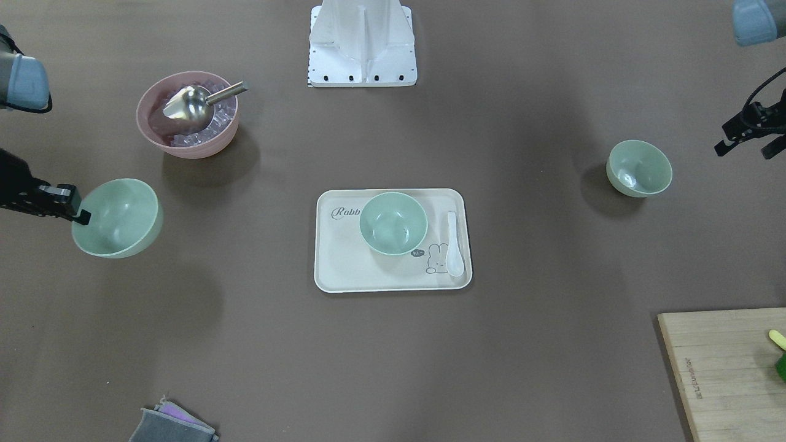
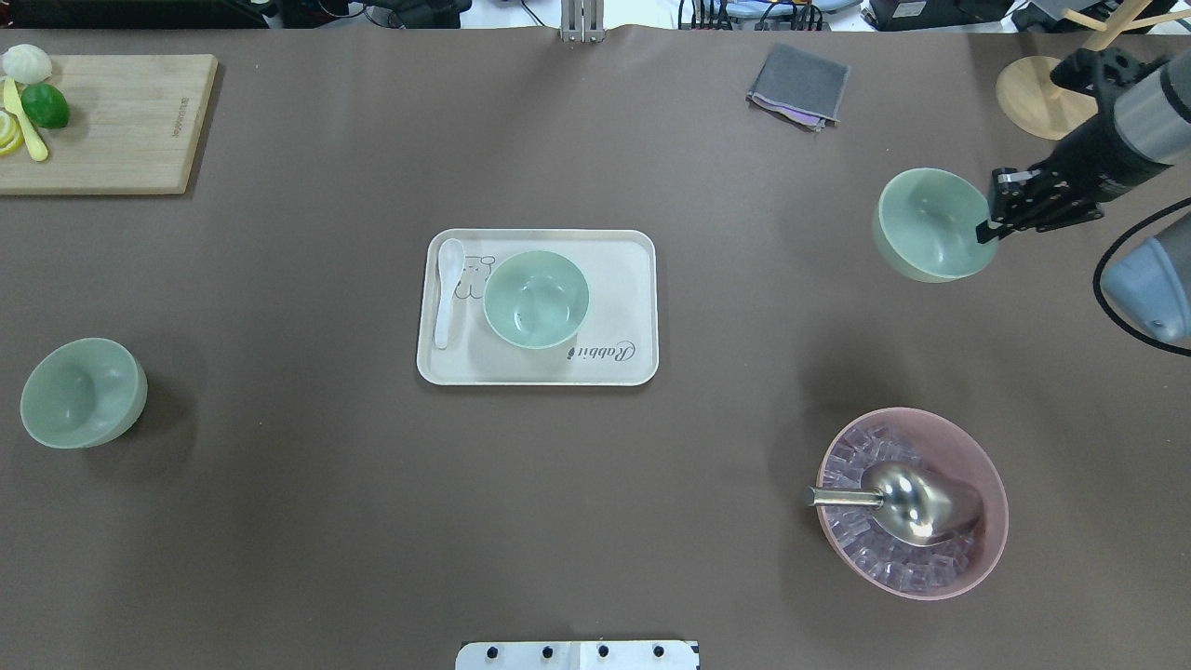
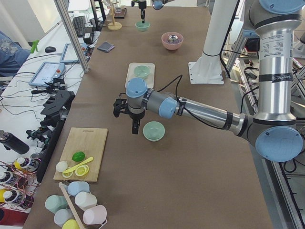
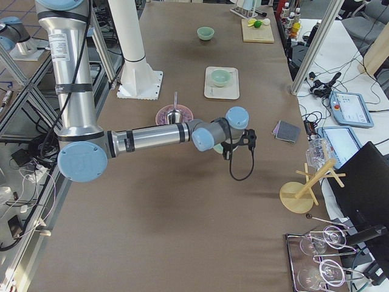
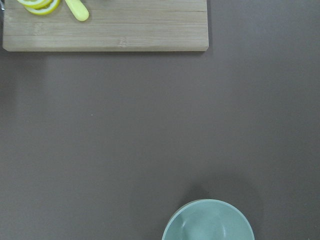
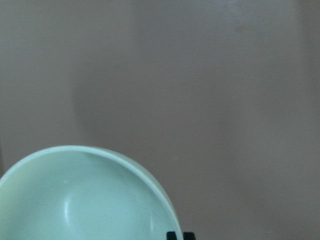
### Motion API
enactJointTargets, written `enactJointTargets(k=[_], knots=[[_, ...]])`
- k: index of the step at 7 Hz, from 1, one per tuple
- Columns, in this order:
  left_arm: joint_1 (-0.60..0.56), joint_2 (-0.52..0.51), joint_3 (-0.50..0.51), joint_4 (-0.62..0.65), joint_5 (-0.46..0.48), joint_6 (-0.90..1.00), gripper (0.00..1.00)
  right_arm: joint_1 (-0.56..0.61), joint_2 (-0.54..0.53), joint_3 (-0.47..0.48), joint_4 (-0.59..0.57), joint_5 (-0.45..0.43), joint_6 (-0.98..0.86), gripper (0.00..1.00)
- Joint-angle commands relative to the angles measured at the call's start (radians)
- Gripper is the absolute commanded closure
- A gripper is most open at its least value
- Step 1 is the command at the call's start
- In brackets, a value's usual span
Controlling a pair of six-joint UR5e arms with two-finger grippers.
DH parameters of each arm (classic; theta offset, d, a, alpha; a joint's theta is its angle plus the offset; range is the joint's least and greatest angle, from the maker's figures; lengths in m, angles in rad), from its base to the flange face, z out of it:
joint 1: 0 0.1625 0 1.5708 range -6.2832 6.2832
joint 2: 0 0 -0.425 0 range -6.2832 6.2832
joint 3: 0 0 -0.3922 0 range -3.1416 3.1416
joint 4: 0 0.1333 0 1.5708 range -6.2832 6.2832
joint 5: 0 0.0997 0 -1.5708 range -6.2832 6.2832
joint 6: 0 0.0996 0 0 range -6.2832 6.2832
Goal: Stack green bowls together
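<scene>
Three pale green bowls show. One (image 1: 393, 223) stands on the cream tray (image 1: 344, 270) at the table's middle. One (image 1: 638, 167) stands on the table near my left gripper (image 1: 743, 150), which hovers beside it, apart from it, and looks open and empty. My right gripper (image 1: 80, 215) is shut on the rim of the third bowl (image 1: 116, 218) and holds it tilted above the table; it also shows in the overhead view (image 2: 930, 225) and fills the lower left of the right wrist view (image 6: 85, 200).
A pink bowl (image 1: 187, 113) with ice and a metal scoop stands near the held bowl. A white spoon (image 1: 454, 245) lies on the tray. A wooden cutting board (image 1: 724, 368) with lemon and lime, and a grey cloth (image 1: 172, 423), lie at the far edge.
</scene>
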Motion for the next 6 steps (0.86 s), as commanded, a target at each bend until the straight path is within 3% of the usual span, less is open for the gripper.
enactJointTargets(k=[1,3,6], knots=[[0.108,0.030,0.062,-0.128,0.069,-0.029,0.03,-0.128,0.130,0.036,-0.010,-0.068,0.237,1.00],[0.164,0.033,0.195,-0.315,0.069,-0.067,0.03,-0.219,0.176,0.056,-0.010,-0.144,0.311,1.00],[0.257,0.033,0.215,-0.344,0.084,-0.098,0.19,-0.362,0.279,0.047,-0.009,-0.261,0.444,1.00]])
